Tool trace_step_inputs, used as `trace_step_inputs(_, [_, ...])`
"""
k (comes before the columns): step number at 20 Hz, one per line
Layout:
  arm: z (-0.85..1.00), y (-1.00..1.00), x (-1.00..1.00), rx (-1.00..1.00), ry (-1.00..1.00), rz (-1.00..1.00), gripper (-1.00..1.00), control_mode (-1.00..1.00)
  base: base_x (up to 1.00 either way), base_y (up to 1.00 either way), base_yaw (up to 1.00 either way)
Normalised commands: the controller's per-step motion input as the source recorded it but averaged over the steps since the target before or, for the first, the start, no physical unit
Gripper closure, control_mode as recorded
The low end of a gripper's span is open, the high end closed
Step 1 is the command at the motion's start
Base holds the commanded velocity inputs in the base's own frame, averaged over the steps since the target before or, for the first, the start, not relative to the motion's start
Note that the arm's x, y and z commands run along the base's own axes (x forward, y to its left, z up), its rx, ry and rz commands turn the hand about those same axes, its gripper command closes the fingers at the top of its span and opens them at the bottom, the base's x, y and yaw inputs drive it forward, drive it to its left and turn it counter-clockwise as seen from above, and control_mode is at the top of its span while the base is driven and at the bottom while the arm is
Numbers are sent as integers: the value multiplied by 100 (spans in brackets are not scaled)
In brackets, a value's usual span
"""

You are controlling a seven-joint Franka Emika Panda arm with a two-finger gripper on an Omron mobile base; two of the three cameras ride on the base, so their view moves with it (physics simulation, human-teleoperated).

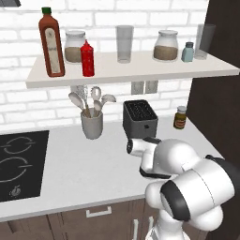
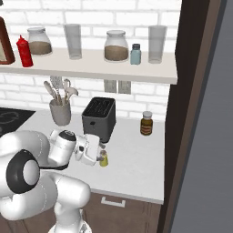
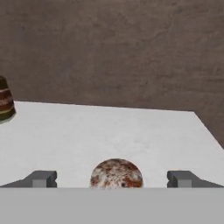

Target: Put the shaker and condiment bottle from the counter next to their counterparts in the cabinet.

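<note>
Two finger tips [image 3: 39, 179] stand wide apart at the bottom of our hand view, so we read the gripper [image 3: 116, 180] as spread open, with the round speckled top of the shaker [image 3: 116, 173] sitting between them and touching neither. From the right base view we see the same shaker [image 2: 104, 159], small and yellow-olive, upright on the counter [image 2: 132, 164] just at the tip of the gripper [image 2: 101, 152], in front of the black toaster [image 2: 98, 118]. We find the condiment bottle [image 1: 87, 58] already up on the cabinet [image 1: 140, 70], its red body just beside the tall dark-red bottle with the green cap [image 1: 51, 42] at the left end of the shelf. Towards the right end we see the pale blue shaker [image 1: 188, 52] between a brown-filled glass jar [image 1: 166, 46] and an empty glass [image 1: 205, 41]. Another jar [image 1: 74, 46] stands behind the red bottle, and a second glass [image 1: 124, 43] stands mid-shelf. Down on the counter we note the utensil holder [image 1: 92, 123] near the wall, the cooktop [image 1: 18, 164] at the left, and a small amber jar [image 2: 146, 123] by the dark panel, which also shows at the left edge of our hand view.
</note>
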Motion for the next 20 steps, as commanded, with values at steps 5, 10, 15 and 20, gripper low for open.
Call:
trace_step_inputs(5, [-31,0,2,0,-5,-1,-100,-100,0,0,0])
trace_step_inputs(10, [-25,3,5,0,-4,-1,100,-100,0,0,0])
trace_step_inputs(15, [-13,1,0,1,0,-1,100,-100,0,0,0])
trace_step_inputs(20, [12,1,-2,4,2,-2,100,-100,0,0,0])
